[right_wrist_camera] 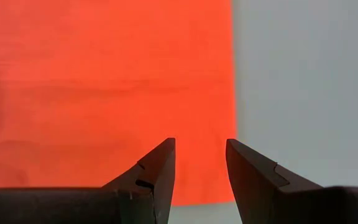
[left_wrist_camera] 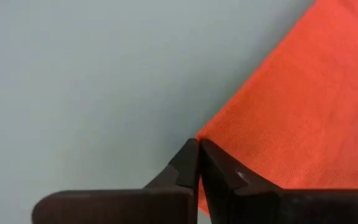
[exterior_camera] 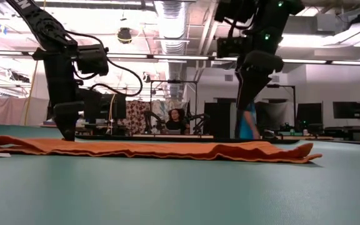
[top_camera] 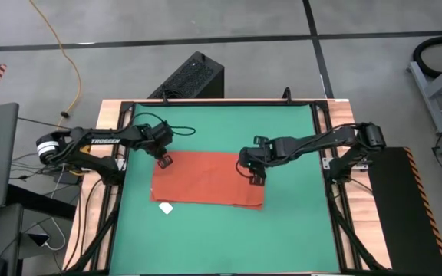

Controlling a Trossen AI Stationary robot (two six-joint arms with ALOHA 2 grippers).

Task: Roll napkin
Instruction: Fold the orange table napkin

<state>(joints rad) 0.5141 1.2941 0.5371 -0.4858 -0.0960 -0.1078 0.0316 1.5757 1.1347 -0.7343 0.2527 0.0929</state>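
- Napkin (top_camera: pixel 206 179) lies flat and unrolled on the green desk (top_camera: pixel 282 230); rolling not started, all of it left.
- Left gripper (top_camera: pixel 164 161) at its far-left corner, fingers clenched on the corner edge.
- Right gripper (top_camera: pixel 255 178) over the right edge, fingers released.
- White tag (top_camera: pixel 166 208) at the near edge.

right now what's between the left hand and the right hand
In the high view, only the flat napkin spans the stretch between the left hand at its far left corner and the right hand near its right edge.
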